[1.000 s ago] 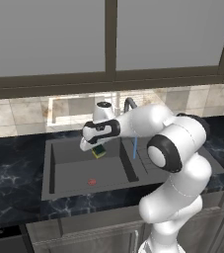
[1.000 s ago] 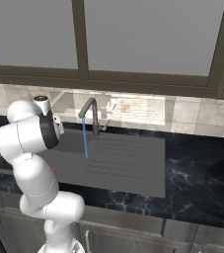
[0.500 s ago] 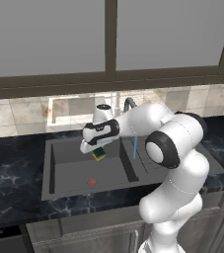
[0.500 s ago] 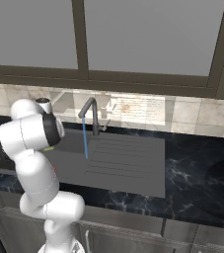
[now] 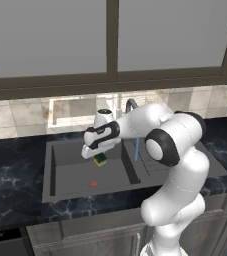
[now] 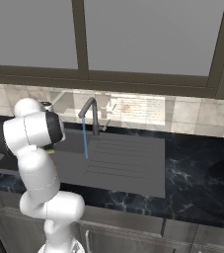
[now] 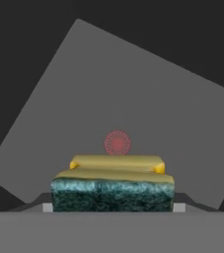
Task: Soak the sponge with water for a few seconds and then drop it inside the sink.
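the window (image 5: 110,40) took up the upper part of both base views, with a tiled wall (image 5: 15,117) under its dark frame. below that ran the marbled black counter (image 5: 10,175), and grey cabinet fronts (image 5: 85,230) showed under its edge. the sink (image 5: 70,172) sat sunk in the counter, a dark grey basin with a ribbed drainboard (image 6: 121,158) to its right. the white arm (image 5: 177,165) rose at the lower right of the left base view and reached left over the basin.

the faucet (image 6: 90,113) stood at the back of the sink, its dark spout curving forward. the water (image 6: 85,138) fell from it as a thin light-blue stream and landed at the right end of the basin, beside the drainboard.

the gripper (image 5: 98,156) hung above the middle of the basin, well left of the stream, pointing down. it was pinching the sponge (image 5: 101,159), which sat between the fingers with its yellow body and green layer both showing. the sponge was in the air over the basin floor, clear of the water and not touching the sink. in the hand view the sponge (image 7: 113,185) lay across the bottom with the green scouring layer nearest the camera and the yellow part behind it.

the small red drain mark (image 5: 93,184) lay on the basin floor, a little in front of and below the sponge; in the hand view it (image 7: 117,143) showed just above the sponge's yellow edge.
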